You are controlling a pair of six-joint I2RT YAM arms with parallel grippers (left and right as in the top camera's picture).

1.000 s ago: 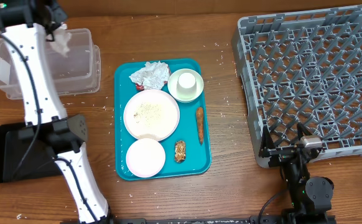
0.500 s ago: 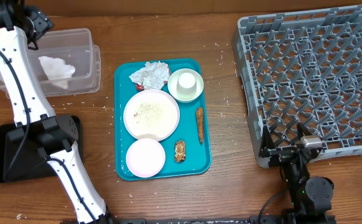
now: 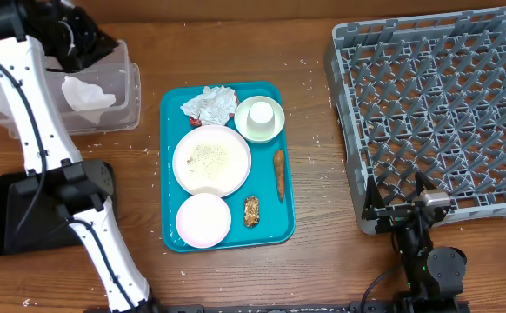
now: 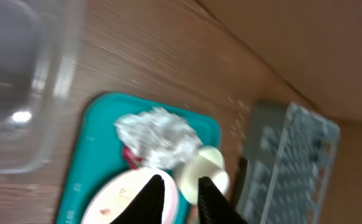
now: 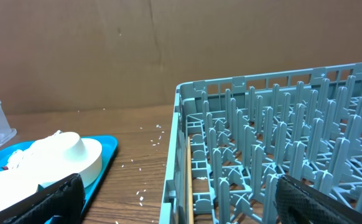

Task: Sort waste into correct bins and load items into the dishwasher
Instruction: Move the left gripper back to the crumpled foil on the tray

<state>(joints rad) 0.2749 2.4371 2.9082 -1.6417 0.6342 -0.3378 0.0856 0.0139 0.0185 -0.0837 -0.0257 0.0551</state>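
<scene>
A crumpled white napkin (image 3: 86, 91) lies inside the clear tub (image 3: 123, 109). My left gripper (image 3: 86, 39) hangs over the tub's back edge, its jaws a narrow gap apart with nothing between them (image 4: 181, 190). On the teal tray (image 3: 170, 104) lie the foil wrapper (image 3: 209, 104), a small cup (image 3: 260, 119), a large plate (image 3: 211, 159) with rice crumbs, a smaller plate (image 3: 203, 219), a sausage (image 3: 279, 174) and a nutty chunk (image 3: 251, 210). The grey dish rack (image 3: 436, 113) stands at the right. My right gripper (image 5: 187, 208) stays wide open and empty at its near left corner (image 3: 405, 204).
A black tray (image 3: 14, 217) sits at the front left, partly under the left arm's elbow. Rice crumbs are scattered on the wood between the teal tray and the rack. The left wrist view shows the foil wrapper (image 4: 156, 134) and the cup (image 4: 203, 171) ahead.
The left gripper let the napkin go into the clear tub, then swung right along the tub's back edge and widened its jaws. The right arm has not moved.
</scene>
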